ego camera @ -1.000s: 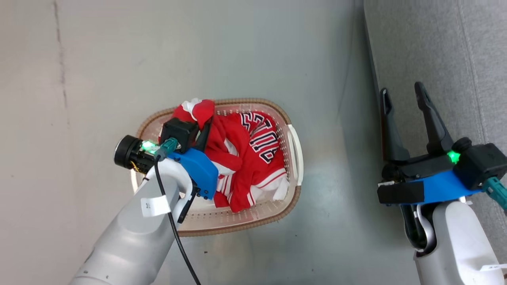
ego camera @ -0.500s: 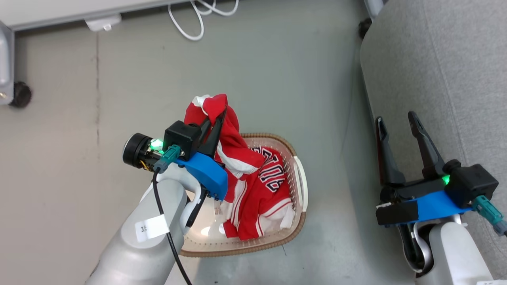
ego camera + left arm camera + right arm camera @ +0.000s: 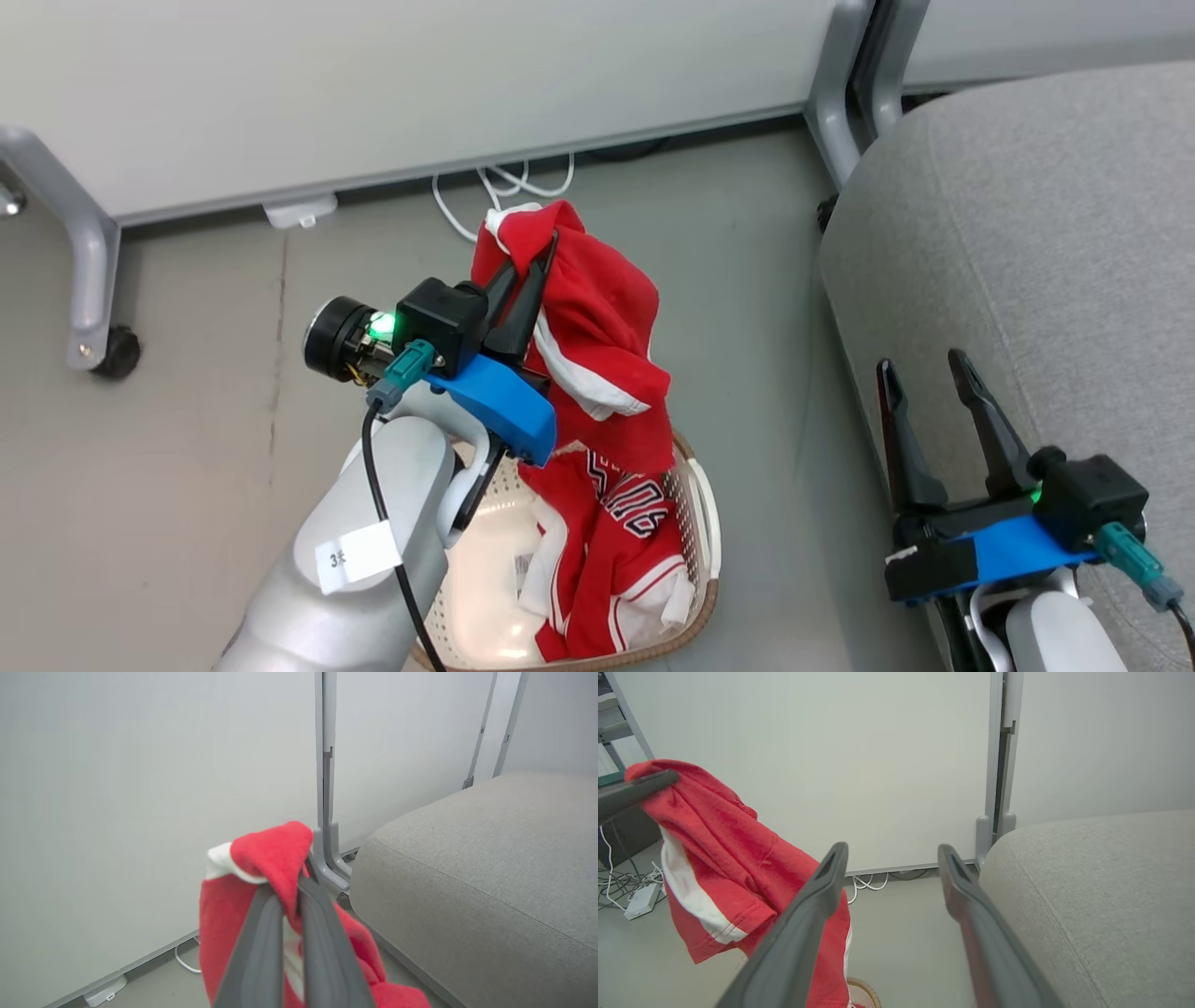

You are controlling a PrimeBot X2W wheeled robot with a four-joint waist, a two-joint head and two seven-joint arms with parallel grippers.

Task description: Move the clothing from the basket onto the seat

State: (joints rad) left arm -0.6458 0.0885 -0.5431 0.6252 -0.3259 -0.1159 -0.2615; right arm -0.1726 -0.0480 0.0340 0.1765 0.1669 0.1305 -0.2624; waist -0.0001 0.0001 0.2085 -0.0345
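Observation:
My left gripper (image 3: 534, 259) is shut on a red garment with white trim (image 3: 597, 345), which hangs above the basket (image 3: 695, 509). In the left wrist view the same garment (image 3: 275, 854) is pinched between my left gripper (image 3: 292, 889) fingers. A second red garment with black-and-white lettering (image 3: 621, 541) lies in the cream perforated basket. The grey seat (image 3: 1027, 243) stands to the right. My right gripper (image 3: 920, 373) is open and holds nothing, at the seat's near edge; through its fingers I see the hanging garment (image 3: 724, 868) and the seat (image 3: 1101, 896).
A white partition panel (image 3: 401, 84) on grey wheeled legs (image 3: 89, 280) stands behind the basket. White cables (image 3: 485, 191) lie on the floor at its base. A second grey post (image 3: 845, 93) stands by the seat's far corner.
My left gripper has lifted the red garment up out of the basket. The head camera has tilted up, so the panel and more of the seat have come into view.

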